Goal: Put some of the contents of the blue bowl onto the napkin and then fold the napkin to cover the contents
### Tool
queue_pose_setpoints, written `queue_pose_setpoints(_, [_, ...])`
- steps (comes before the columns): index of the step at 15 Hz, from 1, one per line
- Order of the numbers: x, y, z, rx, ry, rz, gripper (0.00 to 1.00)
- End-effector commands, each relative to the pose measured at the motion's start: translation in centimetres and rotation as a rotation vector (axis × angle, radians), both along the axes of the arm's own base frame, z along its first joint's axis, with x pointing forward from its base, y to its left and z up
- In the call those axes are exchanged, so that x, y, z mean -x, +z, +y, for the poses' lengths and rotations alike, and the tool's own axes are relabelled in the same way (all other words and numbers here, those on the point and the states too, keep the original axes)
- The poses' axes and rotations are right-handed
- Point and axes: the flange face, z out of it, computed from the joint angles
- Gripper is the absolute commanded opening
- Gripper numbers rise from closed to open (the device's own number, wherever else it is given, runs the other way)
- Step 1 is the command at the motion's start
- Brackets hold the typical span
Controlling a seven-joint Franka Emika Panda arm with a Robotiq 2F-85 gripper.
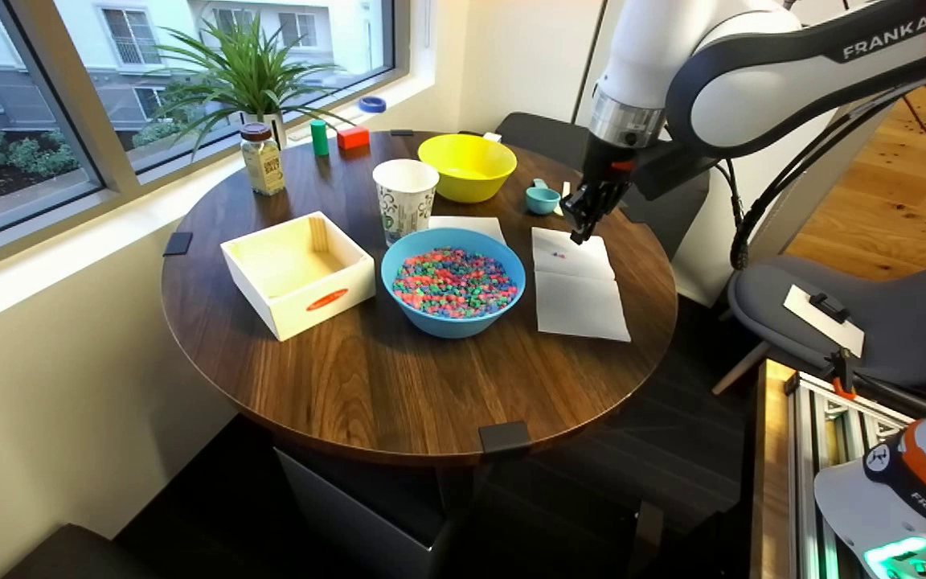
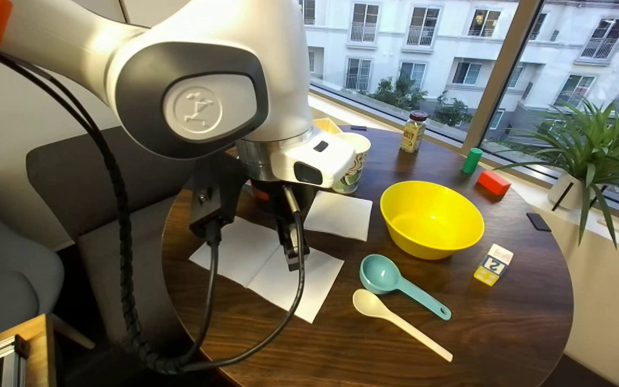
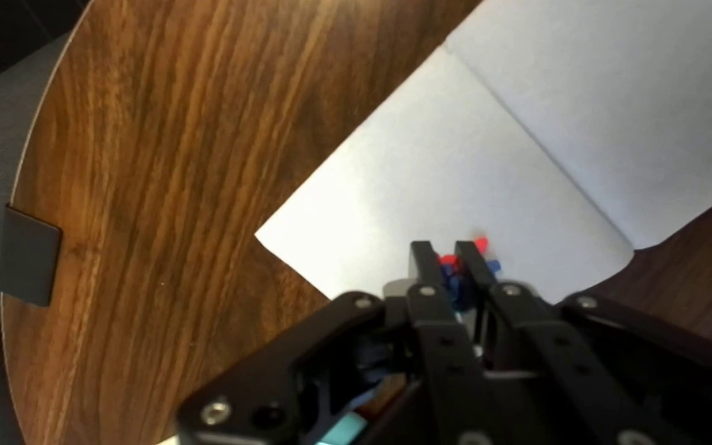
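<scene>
The blue bowl (image 1: pixel 451 327), heaped with tiny multicoloured contents (image 1: pixel 456 281), stands on the round table in an exterior view; the arm hides it in the opposite camera. To its right lies the napkin (image 1: pixel 579 305), flat and white with a crease across the middle. A few small pieces (image 1: pixel 559 255) rest on its far half. My gripper (image 1: pixel 582 235) points down above that half. In the wrist view, the gripper (image 3: pixel 445 256) is nearly closed, with red and blue pieces (image 3: pixel 452 278) pinched between its fingers. Beside the fingertips, a red piece (image 3: pixel 481 245) and a blue piece (image 3: pixel 493 266) show against the napkin.
Behind the blue bowl lies another white sheet (image 2: pixel 340 215), near a paper cup (image 1: pixel 405 197) and the yellow bowl (image 1: pixel 467 186). A teal scoop (image 2: pixel 379 274), a pale spoon (image 2: pixel 401 325) and toy blocks (image 2: pixel 494 264) sit nearby. A white square tray (image 1: pixel 298 277) stands left of the blue bowl.
</scene>
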Motion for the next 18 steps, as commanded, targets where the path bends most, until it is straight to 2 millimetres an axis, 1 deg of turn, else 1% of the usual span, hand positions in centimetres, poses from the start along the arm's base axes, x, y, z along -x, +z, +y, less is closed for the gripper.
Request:
queue_pose_setpoints(1, [-0.24, -1.19, -0.01, -0.008, 0.010, -0.015, 0.03])
queue_pose_setpoints(7, [-0.72, -2.05, 0.21, -0.017, 0.014, -0.021, 0.03])
queue_pose_setpoints(10, [-0.83, -2.13, 0.33, -0.019, 0.017, -0.023, 0.04])
queue_pose_setpoints(11, [-0.84, -2.12, 0.35, -0.019, 0.017, -0.023, 0.13])
queue_pose_setpoints(12, [-0.84, -2.09, 0.37, -0.020, 0.017, -0.023, 0.25])
queue_pose_setpoints(13, [-0.84, -2.06, 0.40, -0.020, 0.017, -0.024, 0.26])
queue_pose_setpoints(14, [-0.83, -2.00, 0.43, -0.019, 0.017, -0.024, 0.37])
queue_pose_setpoints(15, [-0.83, -1.93, 0.46, -0.019, 0.018, -0.026, 0.50])
queue_pose_setpoints(16, [-0.84, -1.82, 0.49, -0.018, 0.019, -0.027, 0.56])
queue_pose_setpoints(18, [-0.88, -1.60, 0.55, -0.017, 0.021, -0.031, 0.63])
